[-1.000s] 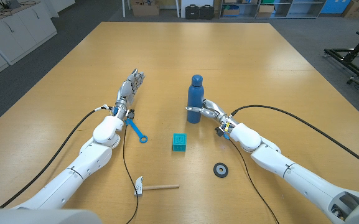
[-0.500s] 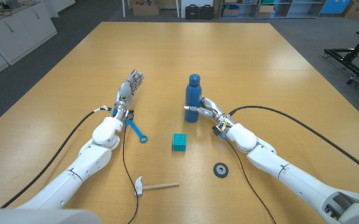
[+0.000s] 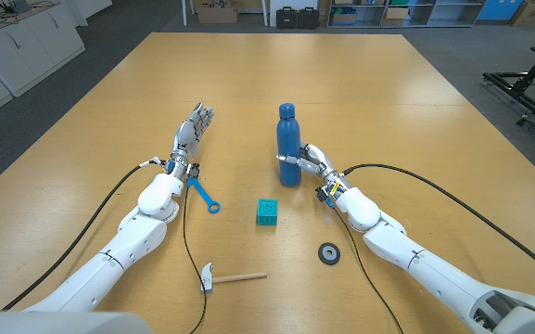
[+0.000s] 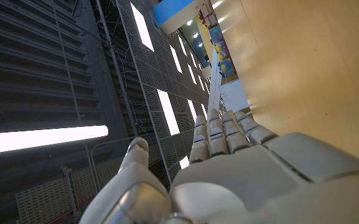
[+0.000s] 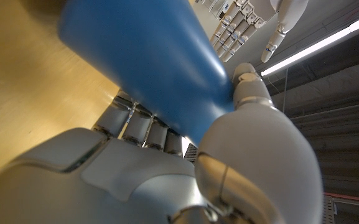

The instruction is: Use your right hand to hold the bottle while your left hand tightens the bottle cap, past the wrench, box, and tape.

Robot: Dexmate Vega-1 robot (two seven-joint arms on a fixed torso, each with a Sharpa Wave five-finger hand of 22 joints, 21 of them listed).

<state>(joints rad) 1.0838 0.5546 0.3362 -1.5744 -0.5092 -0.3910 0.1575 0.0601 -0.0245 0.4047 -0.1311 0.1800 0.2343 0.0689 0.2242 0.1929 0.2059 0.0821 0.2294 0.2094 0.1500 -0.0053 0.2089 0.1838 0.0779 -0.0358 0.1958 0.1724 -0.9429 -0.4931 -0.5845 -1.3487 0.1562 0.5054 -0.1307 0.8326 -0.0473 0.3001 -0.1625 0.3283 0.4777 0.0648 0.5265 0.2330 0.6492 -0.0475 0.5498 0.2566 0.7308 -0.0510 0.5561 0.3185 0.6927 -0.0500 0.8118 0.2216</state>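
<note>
Blue bottle (image 3: pixel 288 145) gripped by right hand (image 3: pixel 309 163).

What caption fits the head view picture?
Right hand holds the upright blue bottle; left hand waits, open.

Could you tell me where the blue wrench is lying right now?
In the head view the blue wrench lies on the table's left side, beside the left hand's wrist, left of the teal box.

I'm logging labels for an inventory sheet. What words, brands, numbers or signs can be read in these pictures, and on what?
None can be read.
Blue bottle, gripped by the right hand: plain, no label visible.
Teal box: no marking legible.
Bins and cases beyond the table: too small to read.
</note>
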